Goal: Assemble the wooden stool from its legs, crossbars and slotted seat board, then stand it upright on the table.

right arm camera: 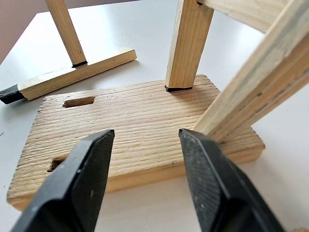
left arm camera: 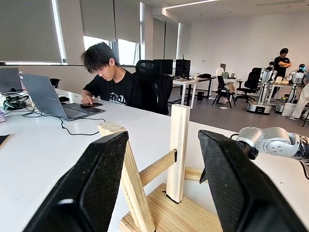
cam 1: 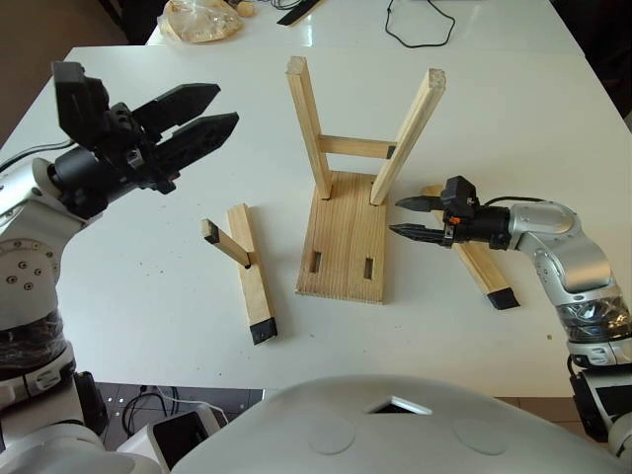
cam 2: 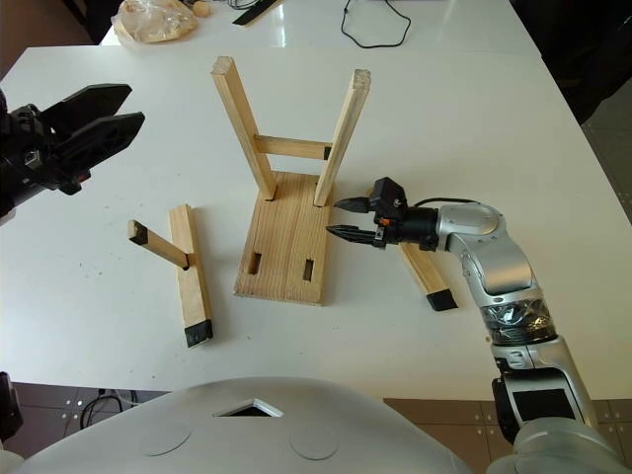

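wooden seat board (cam 1: 346, 242) holds two legs (cam 1: 309, 126); left hand (cam 1: 225, 105) and right hand (cam 1: 395, 217) gape empty.

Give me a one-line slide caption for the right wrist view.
Open right gripper at the edge of the seat board, two legs slotted in, two slots empty.

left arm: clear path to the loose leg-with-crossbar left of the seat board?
Probably yes: the left gripper is open, and only bare table lies between it and the loose leg.

Head stereo downward, wrists facing stool (cam 1: 341, 237)
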You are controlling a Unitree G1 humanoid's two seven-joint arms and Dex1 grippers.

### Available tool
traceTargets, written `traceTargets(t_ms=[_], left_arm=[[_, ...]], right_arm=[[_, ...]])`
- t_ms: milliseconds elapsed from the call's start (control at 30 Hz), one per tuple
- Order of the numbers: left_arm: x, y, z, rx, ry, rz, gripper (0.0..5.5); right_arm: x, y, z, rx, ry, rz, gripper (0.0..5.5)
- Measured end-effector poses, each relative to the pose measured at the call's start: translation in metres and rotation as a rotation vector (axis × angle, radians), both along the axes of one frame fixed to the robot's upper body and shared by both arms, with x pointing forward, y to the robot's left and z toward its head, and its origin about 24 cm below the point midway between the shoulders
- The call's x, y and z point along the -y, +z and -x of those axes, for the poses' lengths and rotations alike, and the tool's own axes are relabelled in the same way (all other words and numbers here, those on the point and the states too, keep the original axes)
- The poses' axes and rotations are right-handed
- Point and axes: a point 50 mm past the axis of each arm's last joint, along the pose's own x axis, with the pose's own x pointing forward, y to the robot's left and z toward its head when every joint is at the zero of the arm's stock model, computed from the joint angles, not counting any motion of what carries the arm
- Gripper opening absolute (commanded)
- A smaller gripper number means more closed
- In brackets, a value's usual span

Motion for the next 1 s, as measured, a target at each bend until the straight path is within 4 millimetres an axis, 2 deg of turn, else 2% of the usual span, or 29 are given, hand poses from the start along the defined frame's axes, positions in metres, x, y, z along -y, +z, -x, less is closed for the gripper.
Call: traceTargets(t_ms=[67, 133, 167, 200, 367, 533, 600, 700, 800, 833, 867, 1000], left_arm=[[0.0, -0.019, 0.0, -0.068, 0.008, -0.011, 2.7], [0.001, -0.044, 0.003, -0.16, 0.014, -0.003, 2.7], [0.004, -0.069, 0.008, -0.245, 0.022, -0.007, 2.7], [0.008, -0.076, 0.012, -0.24, 0.013, 0.026, 2.7], [0.015, -0.081, 0.011, -0.21, 0.016, 0.091, 2.7], [0.009, -0.073, 0.009, -0.239, 0.03, 0.09, 2.7], [0.007, -0.055, 0.011, -0.195, 0.016, 0.069, 2.7], [0.015, -0.015, 0.022, -0.056, -0.069, 0.013, 2.7], [0.034, -0.003, 0.042, -0.024, -0.185, -0.082, 2.7], [0.042, -0.009, 0.051, -0.046, -0.237, -0.146, 2.7], [0.05, -0.023, 0.062, -0.106, -0.297, -0.215, 2.7], [0.047, -0.077, 0.078, -0.312, -0.312, -0.375, 2.7]], right_arm=[[0.0, 0.0, 0.0, 0.001, -0.001, 0.008, 2.47], [0.0, -0.001, 0.0, 0.001, -0.001, 0.008, 2.47], [0.0, -0.001, 0.0, 0.001, 0.0, 0.008, 2.47], [0.001, -0.001, 0.0, -0.001, -0.002, 0.01, 2.47], [0.001, -0.001, 0.0, -0.002, 0.002, 0.01, 2.47], [0.001, 0.0, 0.0, 0.0, -0.002, 0.01, 2.47], [0.001, 0.0, 0.0, 0.002, -0.006, 0.009, 2.47], [0.002, 0.0, 0.001, 0.005, -0.017, 0.006, 2.47], [0.006, 0.001, 0.0, 0.013, -0.044, 0.004, 2.47], [0.008, 0.002, 0.0, 0.015, -0.054, 0.003, 2.47], [0.008, 0.002, 0.001, 0.017, -0.062, 0.002, 2.47], [0.009, -0.001, 0.003, 0.012, -0.08, 0.003, 2.47]])
